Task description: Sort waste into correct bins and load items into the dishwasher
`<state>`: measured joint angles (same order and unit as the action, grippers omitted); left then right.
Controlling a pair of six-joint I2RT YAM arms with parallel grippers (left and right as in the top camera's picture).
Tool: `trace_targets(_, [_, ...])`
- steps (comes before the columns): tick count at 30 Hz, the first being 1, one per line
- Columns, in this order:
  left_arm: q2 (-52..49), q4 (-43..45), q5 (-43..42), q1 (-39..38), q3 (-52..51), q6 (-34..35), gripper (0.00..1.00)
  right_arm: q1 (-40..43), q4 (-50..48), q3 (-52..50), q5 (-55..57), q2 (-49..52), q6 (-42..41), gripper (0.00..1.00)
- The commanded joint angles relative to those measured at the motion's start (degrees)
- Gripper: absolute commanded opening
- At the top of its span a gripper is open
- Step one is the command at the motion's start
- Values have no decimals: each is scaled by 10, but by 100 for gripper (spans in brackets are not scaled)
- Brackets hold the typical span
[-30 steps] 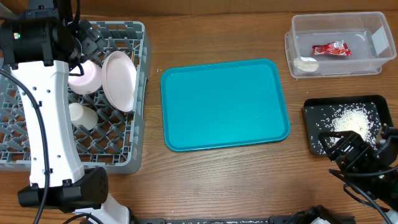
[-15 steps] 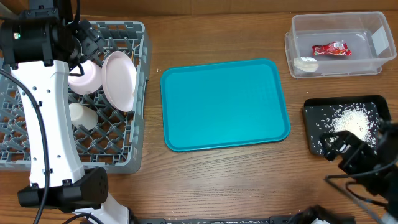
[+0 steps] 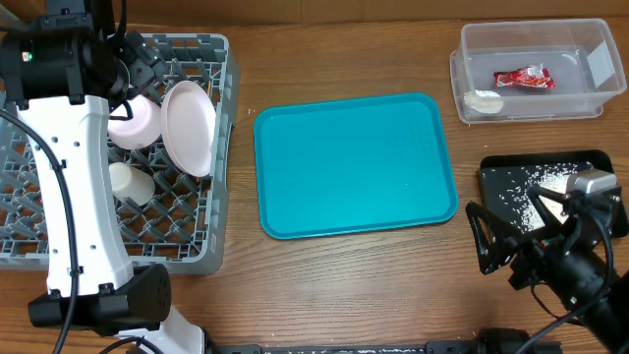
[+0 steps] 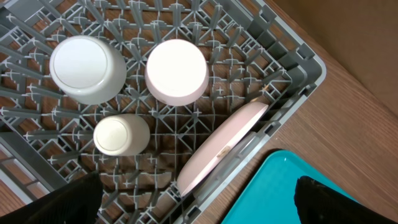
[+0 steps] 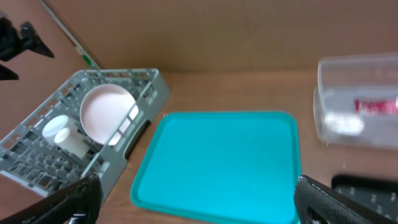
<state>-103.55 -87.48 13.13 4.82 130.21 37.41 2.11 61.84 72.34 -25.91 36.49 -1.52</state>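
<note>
The grey dishwasher rack fills the left side. In it a white plate stands on edge, with an upturned white bowl and a small white cup beside it. My left gripper hovers open over the rack's right wall, above the plate, holding nothing. The clear tub at the back right holds the red wrapper and the tissue wad. Rice scraps lie in the black tray. My right gripper is open and empty at that tray's front left corner, facing left.
A flat teal tray lies empty mid-table between rack and bins. The right wrist view looks across the teal tray toward the rack. A second upturned white cup stands in the rack.
The right arm has risen and turned, and its open gripper now points left toward the teal tray. The left arm has not moved.
</note>
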Motion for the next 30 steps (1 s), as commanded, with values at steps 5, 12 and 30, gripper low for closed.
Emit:
trace_targets(5, [-2, 1, 8, -1, -2, 3, 100, -49, -110, -110, 84, -52, -2, 100])
trace_targets(12, [-2, 1, 8, -1, -3, 3, 100, -59, -293, -343, 78, -158, -17, 100])
trace_targets(30, [-2, 1, 8, 0, -2, 3, 100, -85, -531, -656, 130, -363, -14, 100])
